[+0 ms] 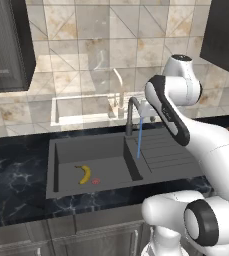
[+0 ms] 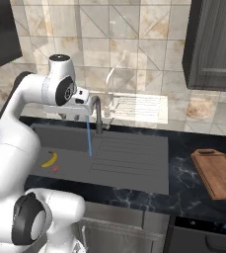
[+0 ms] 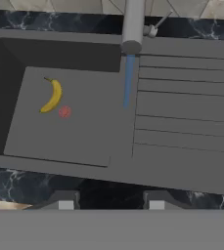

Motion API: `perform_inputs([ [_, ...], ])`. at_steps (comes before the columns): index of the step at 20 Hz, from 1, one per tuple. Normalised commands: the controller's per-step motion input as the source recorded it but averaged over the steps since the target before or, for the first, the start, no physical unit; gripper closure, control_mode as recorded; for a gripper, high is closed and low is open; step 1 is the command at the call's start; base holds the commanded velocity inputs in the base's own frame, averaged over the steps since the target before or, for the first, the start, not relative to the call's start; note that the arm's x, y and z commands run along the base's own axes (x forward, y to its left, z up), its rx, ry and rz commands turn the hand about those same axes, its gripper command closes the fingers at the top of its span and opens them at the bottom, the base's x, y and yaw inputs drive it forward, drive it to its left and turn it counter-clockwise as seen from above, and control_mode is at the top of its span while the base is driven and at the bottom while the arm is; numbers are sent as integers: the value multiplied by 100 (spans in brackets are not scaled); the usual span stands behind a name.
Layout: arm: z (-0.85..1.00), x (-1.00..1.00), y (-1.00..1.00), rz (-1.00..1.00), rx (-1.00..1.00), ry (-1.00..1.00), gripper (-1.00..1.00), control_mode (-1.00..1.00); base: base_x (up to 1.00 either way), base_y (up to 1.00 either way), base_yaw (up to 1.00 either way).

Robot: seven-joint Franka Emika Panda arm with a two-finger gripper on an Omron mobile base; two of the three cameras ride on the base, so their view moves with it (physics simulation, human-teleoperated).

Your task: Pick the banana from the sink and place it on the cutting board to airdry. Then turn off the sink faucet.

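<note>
The banana (image 1: 85, 174) (image 2: 49, 159) (image 3: 53, 95) lies flat on the floor of the dark grey sink (image 1: 61, 150) (image 2: 65, 138) (image 3: 59, 132), just beside the red drain ring (image 3: 64, 112). The sink faucet (image 1: 130, 112) (image 2: 97, 116) (image 3: 133, 24) stands behind the basin, and a thin blue stream (image 1: 139, 140) (image 2: 89, 138) runs from its spout. My gripper (image 2: 70, 117) (image 3: 109, 201) hangs high above the sink's front, level with the spout. It is open and holds nothing. On the counter to the right rests the cutting board (image 2: 217, 172).
A ribbed drainboard (image 1: 166, 150) (image 2: 129, 158) fills the sink's right half. Black marble counter (image 1: 16, 170) surrounds the sink. A pale beige basin shape with a curved tap (image 1: 81, 107) (image 2: 139, 108) shows on the tiled wall. Dark cabinets (image 2: 213, 44) hang above.
</note>
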Motion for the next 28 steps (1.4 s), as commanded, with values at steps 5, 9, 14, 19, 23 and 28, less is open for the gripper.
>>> perform_inputs([
  [5,0,-12,16,0,0,0,-100,-100,0,0,0],
  [9,0,-23,45,0,-2,-8,-100,-100,0,0,0],
  [14,0,-16,55,0,-4,-8,-100,-100,0,0,0],
  [19,0,-14,58,0,0,0,-100,-100,0,0,0],
  [23,0,-1,30,2,0,0,-100,-100,0,0,0],
  [28,-5,0,22,1,0,0,-100,-100,0,0,0],
])
